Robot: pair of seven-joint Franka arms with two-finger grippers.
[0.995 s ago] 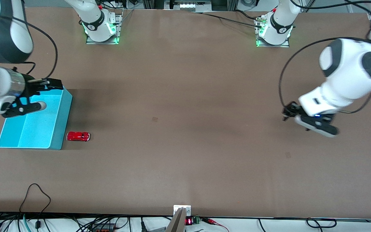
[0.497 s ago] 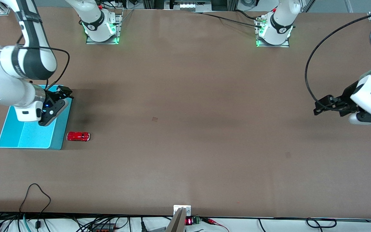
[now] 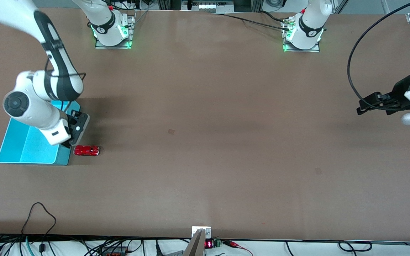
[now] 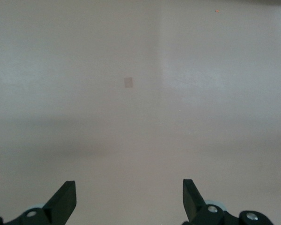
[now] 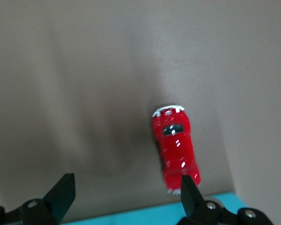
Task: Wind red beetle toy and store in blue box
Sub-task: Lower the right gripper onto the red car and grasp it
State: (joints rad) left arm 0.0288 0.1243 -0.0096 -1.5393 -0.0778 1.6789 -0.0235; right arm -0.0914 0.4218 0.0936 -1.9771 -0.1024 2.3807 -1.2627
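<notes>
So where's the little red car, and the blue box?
red beetle toy (image 3: 86, 150), front view, on its roof.
blue box (image 3: 30, 149), front view, on its bare floor.

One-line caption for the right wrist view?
Open right end effector above the table, red car beside the blue box.

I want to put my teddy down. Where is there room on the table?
The table is bare between the red beetle toy and the left gripper. It's crowded where the right gripper hangs by the blue box.
</notes>
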